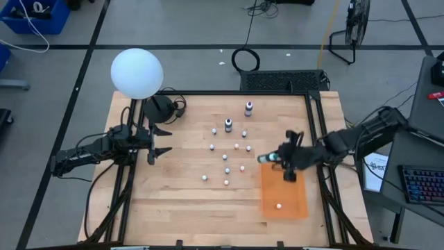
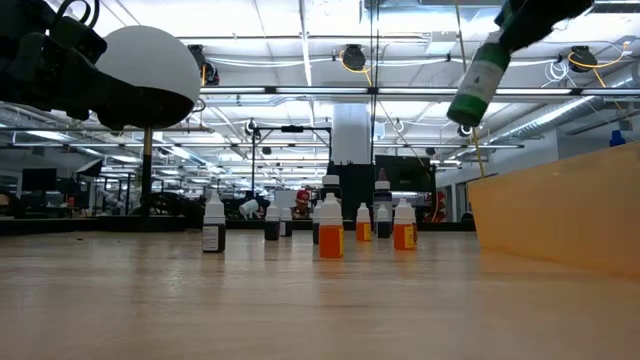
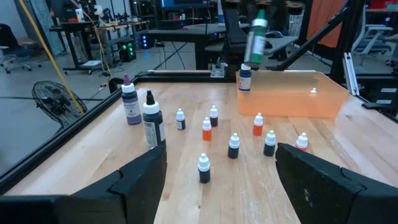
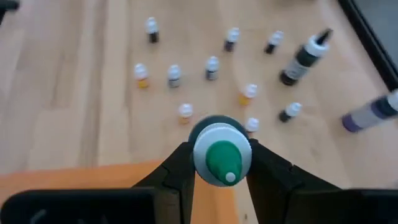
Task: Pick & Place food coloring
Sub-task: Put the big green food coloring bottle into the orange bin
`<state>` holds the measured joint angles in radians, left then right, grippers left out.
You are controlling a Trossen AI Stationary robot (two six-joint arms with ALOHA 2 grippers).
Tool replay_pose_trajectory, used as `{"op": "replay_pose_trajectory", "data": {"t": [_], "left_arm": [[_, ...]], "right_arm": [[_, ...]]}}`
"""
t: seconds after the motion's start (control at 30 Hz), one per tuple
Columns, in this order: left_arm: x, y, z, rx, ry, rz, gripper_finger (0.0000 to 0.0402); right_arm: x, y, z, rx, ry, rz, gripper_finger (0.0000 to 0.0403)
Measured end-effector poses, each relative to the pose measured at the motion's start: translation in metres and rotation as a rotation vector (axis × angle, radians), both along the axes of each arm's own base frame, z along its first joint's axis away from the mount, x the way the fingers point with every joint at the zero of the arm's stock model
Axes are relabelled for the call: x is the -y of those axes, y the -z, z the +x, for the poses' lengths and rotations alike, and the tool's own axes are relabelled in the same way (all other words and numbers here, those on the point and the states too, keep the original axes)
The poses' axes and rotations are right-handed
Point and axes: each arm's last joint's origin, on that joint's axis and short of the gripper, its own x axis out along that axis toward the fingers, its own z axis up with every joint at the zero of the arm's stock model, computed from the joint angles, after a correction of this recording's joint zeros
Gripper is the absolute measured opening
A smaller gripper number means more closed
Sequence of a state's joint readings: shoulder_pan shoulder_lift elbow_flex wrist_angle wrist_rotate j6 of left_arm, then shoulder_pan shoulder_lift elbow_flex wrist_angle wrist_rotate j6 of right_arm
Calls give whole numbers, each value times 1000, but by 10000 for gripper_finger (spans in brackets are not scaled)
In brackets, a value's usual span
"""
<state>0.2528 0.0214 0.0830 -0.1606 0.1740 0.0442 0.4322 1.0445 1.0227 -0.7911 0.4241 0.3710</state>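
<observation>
Two hands over wooden table [image 1: 173, 201]: right hand [image 1: 276, 159] clamps green-topped bottle [image 1: 266, 158], left hand [image 1: 161, 141] apart.

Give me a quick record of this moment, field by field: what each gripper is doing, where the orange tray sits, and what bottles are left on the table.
right gripper: shut on the green-topped bottle, held in the air above the tray's edge
left gripper: open, empty, waiting at the table's left side
orange tray: on the table's right front part, one small bottle inside
loose bottles: small ones scattered mid-table, plus a purple-topped bottle and a dark bottle standing farther back
</observation>
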Motion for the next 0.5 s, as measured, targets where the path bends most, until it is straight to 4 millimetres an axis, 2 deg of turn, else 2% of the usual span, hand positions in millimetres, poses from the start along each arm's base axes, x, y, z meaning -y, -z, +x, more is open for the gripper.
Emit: {"op": "replay_pose_trajectory", "data": {"t": [0.13,0.23,0.5], "left_arm": [[0,0,0,0,0,0,299],[0,0,0,0,0,0,299],[0,0,0,0,0,0,299]], "right_arm": [[-31,-7,12,-83,-83,-24,102],[-49,-6,17,-171,-80,-32,102],[-78,23,24,-340,-15,-70,102]]}}
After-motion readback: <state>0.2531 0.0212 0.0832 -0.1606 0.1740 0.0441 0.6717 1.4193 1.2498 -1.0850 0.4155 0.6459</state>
